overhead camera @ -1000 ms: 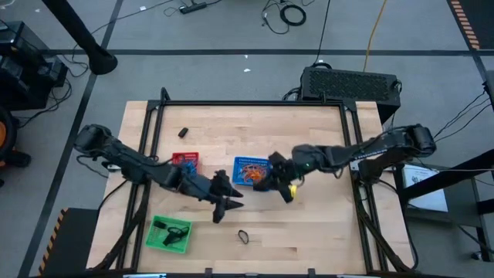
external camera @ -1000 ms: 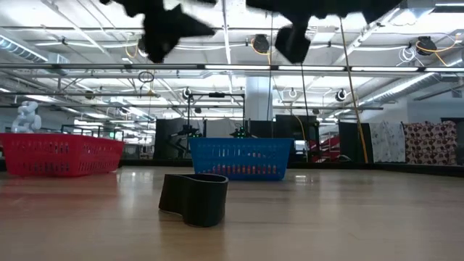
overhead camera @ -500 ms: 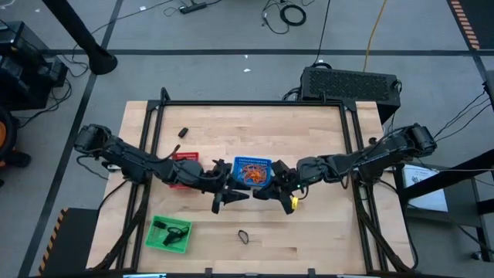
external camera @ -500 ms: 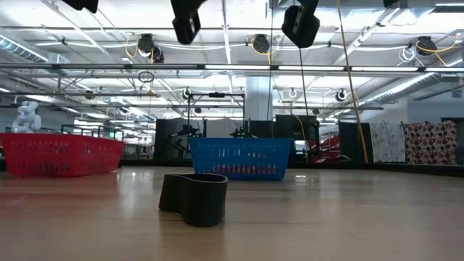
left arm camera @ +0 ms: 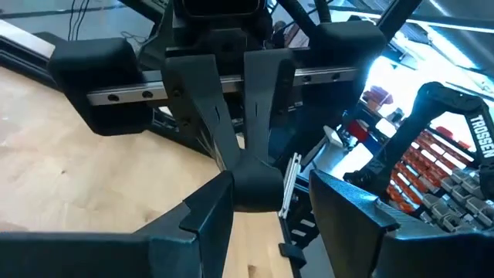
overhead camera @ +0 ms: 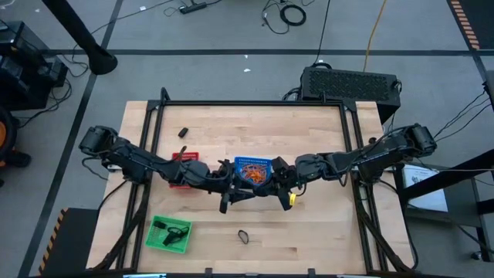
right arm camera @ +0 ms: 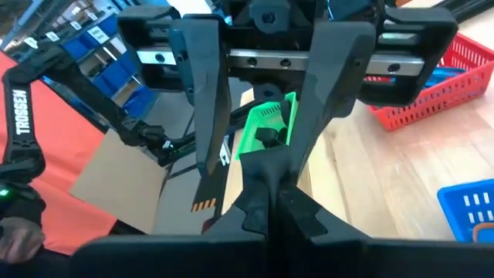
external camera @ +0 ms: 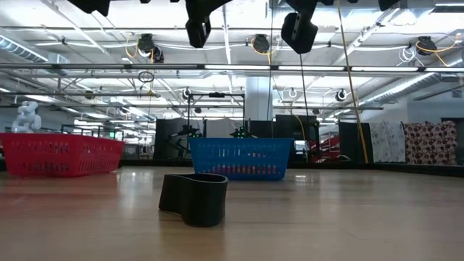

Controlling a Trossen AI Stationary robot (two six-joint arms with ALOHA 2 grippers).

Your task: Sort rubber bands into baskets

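One black rubber band lies alone on the bench, light and floppy, so I would pinch its upstanding edge; left gripper jaws gape empty, right gripper jaws are pressed together.

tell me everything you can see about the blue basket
The blue rectangular plastic mesh basket sits flat and upright near the middle of the wooden table, to the right of the red mesh basket. Its walls are slotted lattice with a solid rim. Orange rubber bands lie tangled inside. Both claws meet just in front of it, above the table; neither visibly touches it.
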